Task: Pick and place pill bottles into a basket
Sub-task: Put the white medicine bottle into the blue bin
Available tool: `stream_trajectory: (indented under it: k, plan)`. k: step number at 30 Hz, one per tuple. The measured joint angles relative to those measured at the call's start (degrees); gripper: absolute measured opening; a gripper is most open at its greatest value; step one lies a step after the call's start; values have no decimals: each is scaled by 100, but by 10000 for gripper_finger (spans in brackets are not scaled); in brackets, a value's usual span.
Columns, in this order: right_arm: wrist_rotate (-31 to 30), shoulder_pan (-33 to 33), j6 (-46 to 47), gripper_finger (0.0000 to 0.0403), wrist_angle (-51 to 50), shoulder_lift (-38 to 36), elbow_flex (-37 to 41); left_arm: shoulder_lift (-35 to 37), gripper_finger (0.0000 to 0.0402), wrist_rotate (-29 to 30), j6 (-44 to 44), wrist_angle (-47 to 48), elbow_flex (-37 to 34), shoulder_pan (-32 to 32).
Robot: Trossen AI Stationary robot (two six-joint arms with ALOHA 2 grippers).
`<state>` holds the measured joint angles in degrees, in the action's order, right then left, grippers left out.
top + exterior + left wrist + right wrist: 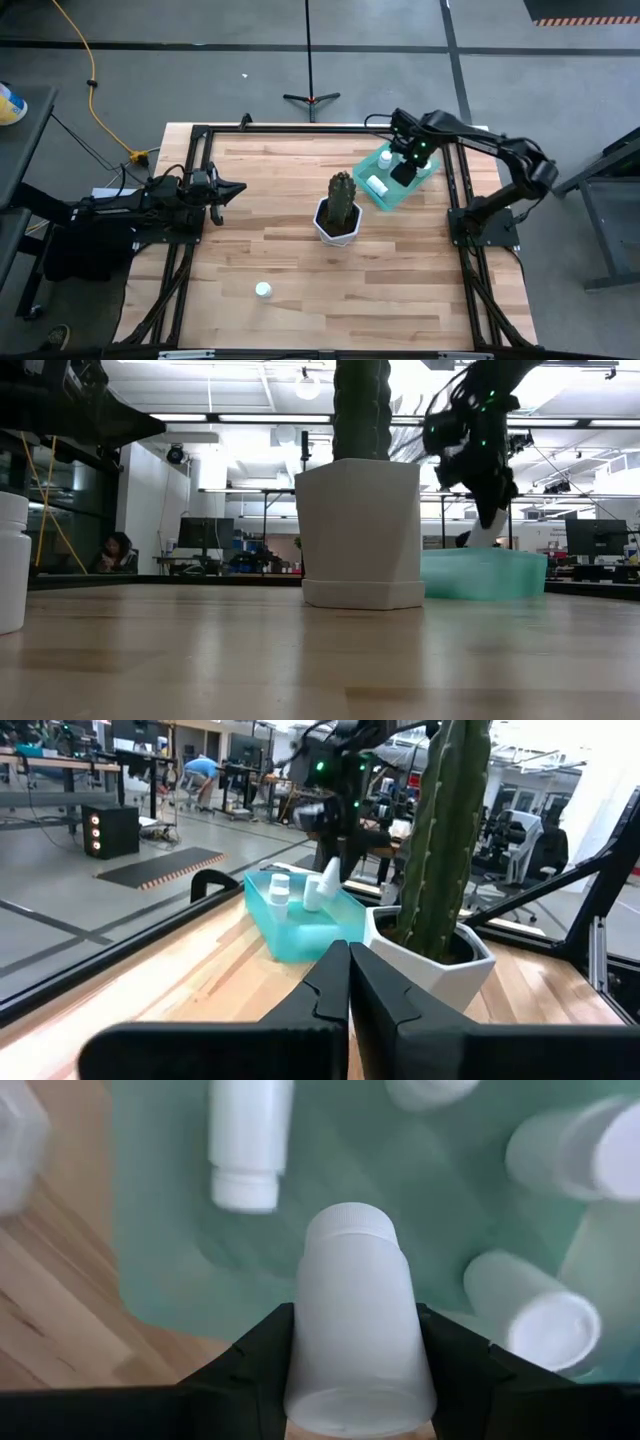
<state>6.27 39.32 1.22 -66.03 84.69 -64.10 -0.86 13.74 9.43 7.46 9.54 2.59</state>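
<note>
My right gripper (404, 168) hangs over the teal basket (392, 196) at the table's far right, shut on a white pill bottle (355, 1320). Several more pill bottles lie or stand in the basket, one on its side (245, 1140), others (530, 1315) beside it. One pill bottle (262, 290) stands alone near the table's front edge, also at the left of the low view (10, 560). My left gripper (236, 189) is shut and level above the table's left side, touching nothing. My right gripper pinches the bottle's round body (300, 1350) between its two fingers (255, 1355), one on each side. The fingers come from above, pointing down. The bottle hangs cap end (350, 1230) down over the basket; whether it touches the basket's floor I cannot tell.
A white faceted pot with a tall green cactus (338, 215) stands mid-table, between the lone bottle and the basket. A black frame (300, 128) runs around the table's edges. Bare wood lies across the table's front half.
</note>
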Motion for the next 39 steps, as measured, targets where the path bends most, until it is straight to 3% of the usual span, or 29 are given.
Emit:
stream_trajectory:
  k: [4, 9, 16, 22, 28, 34, 39]
  plan:
    - [-25, 48, -18, 163, -126, 315, 0, 0, 22, -25, -7, 13, 0, 1]
    - [-227, 53, -261, 163, -202, 580, 0, 0, 22, -52, -9, 20, 0, 0]
    - [-375, 55, -484, 163, -271, 868, 0, 0, 62, 15, 42, 22, 2, 2]
    - [-404, 42, -792, 169, -386, 1179, 0, 0, 23, 17, 35, 53, 7, 2]
    - [-401, 42, -851, 166, -405, 1346, 0, 0, 29, 27, 105, 123, 7, 2]
    - [-434, 40, -899, 216, -426, 1346, 0, 0, 82, 87, 146, 131, 7, 2]
    - [-434, 40, -895, 244, -427, 1346, 0, 0, 66, 90, 155, 154, 7, 2]
